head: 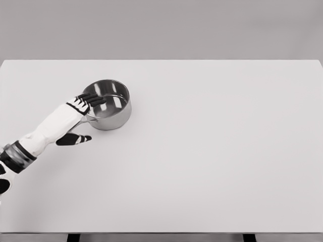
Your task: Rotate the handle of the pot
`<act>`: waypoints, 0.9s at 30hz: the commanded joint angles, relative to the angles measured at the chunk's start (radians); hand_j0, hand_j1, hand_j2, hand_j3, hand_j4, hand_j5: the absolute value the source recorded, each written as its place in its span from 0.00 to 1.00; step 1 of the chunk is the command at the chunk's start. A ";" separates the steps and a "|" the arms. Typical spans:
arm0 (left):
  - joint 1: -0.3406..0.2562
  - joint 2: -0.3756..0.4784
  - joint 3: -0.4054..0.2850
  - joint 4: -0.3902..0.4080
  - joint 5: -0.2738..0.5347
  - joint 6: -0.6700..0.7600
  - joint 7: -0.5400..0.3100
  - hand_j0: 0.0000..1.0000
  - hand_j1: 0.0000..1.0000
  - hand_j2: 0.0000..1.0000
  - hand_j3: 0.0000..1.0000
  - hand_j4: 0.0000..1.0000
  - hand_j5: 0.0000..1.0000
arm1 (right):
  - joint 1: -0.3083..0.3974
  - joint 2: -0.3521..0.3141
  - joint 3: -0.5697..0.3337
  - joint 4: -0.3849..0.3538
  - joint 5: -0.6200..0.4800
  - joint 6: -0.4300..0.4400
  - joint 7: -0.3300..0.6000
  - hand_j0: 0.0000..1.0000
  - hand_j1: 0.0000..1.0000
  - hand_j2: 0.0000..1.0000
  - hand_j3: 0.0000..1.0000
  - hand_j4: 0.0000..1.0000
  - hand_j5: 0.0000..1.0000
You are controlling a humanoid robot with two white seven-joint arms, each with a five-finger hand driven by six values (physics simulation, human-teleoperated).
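A shiny steel pot [112, 108] stands on the white table [212, 151] at the left. Its handle [84, 121] points toward the lower left and is mostly hidden under my left hand [83, 108]. The hand comes in from the lower left and lies over the handle, with its dark fingers [93, 99] stretched across the pot's near-left rim. The thumb [73, 139] sticks out to the side, apart from the handle, low by the table. The hand is open and grips nothing. My right arm does not show.
The table's front edge runs along the bottom of the picture, its far edge across the top. A plain grey wall [161, 27] lies behind it.
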 commanded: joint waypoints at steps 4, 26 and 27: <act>-0.009 -0.010 -0.029 0.011 -0.009 0.000 -0.043 1.00 1.00 1.00 1.00 1.00 1.00 | 0.000 0.000 0.000 0.000 0.000 0.000 0.000 1.00 1.00 1.00 1.00 1.00 1.00; -0.058 0.027 -0.016 0.064 -0.004 0.000 -0.037 1.00 1.00 1.00 1.00 1.00 1.00 | 0.000 0.000 0.000 0.001 0.000 0.000 0.000 1.00 1.00 1.00 1.00 1.00 1.00; -0.063 0.027 -0.018 0.075 -0.004 0.000 -0.037 1.00 1.00 1.00 1.00 1.00 1.00 | 0.000 0.000 0.000 0.001 0.000 0.000 0.000 1.00 1.00 1.00 1.00 1.00 1.00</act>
